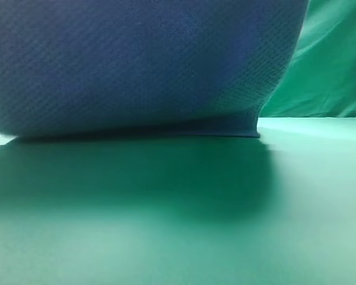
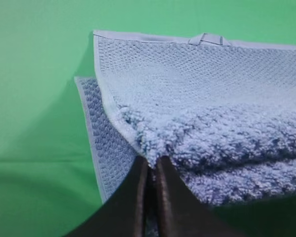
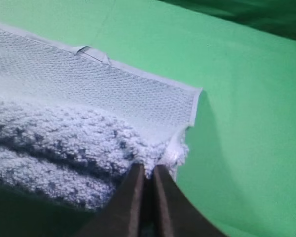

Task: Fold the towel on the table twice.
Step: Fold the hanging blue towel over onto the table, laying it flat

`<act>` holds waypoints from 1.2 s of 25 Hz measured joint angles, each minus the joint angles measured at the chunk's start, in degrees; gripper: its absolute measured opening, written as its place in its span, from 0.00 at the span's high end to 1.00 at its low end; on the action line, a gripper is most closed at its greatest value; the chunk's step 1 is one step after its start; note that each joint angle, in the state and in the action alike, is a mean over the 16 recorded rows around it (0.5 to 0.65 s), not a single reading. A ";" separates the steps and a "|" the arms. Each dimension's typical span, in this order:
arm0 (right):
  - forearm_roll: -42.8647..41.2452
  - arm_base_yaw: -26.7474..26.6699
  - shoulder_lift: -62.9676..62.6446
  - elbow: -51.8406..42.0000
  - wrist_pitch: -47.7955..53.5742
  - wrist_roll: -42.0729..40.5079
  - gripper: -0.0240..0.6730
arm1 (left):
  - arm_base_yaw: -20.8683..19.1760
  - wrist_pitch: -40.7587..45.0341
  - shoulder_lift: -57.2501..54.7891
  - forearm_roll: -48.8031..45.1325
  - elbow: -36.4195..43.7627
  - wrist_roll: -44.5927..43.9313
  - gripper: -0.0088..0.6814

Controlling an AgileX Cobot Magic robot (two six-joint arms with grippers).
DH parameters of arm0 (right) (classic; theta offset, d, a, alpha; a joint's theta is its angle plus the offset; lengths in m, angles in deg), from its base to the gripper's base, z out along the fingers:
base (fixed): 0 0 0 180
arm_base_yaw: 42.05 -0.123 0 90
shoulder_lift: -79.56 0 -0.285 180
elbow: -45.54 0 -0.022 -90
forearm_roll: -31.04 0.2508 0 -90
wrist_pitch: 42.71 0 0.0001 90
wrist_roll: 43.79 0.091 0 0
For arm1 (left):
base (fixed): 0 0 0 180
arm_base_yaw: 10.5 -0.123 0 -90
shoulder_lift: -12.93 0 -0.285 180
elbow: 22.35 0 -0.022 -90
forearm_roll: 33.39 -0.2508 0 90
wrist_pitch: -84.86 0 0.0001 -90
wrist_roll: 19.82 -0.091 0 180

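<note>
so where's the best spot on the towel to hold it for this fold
At its two near corners, as now: the left gripper and right gripper are each shut on a doubled corner of the towel. Come in from the open edge, since the hem is thin and flat there and the cloth hangs evenly between them.

Even, bright wrist views — high view dim, towel (image 1: 136, 65) blurred, casting broad shadow on the table (image 1: 308, 196).

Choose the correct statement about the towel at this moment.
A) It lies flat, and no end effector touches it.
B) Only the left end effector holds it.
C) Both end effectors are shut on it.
C: in each wrist view, the left end effector and the right end effector pinch the towel.
</note>
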 joint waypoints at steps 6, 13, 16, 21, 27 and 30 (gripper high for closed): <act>2.63 -2.35 -10.69 -13.48 -1.71 0.46 0.97 | 0.17 -0.83 9.84 2.86 11.89 -1.78 0.99; 3.31 -6.44 -21.18 -25.06 -1.70 3.68 0.97 | 0.22 1.12 20.94 6.46 22.10 -4.64 0.99; 3.50 -8.01 -25.04 -28.85 -1.23 5.53 0.97 | 0.20 2.67 25.04 8.05 25.52 -5.79 0.99; 4.63 -9.56 -30.71 -33.92 -0.03 8.47 0.97 | 0.17 5.49 30.60 10.32 30.15 -6.80 0.99; 6.23 -10.02 -35.46 -38.13 0.47 10.17 0.97 | 0.16 6.89 33.76 12.35 33.55 -7.01 0.99; 5.93 -10.13 -36.18 -39.50 -0.35 10.90 0.97 | 0.16 5.95 33.74 13.60 34.54 -7.34 0.99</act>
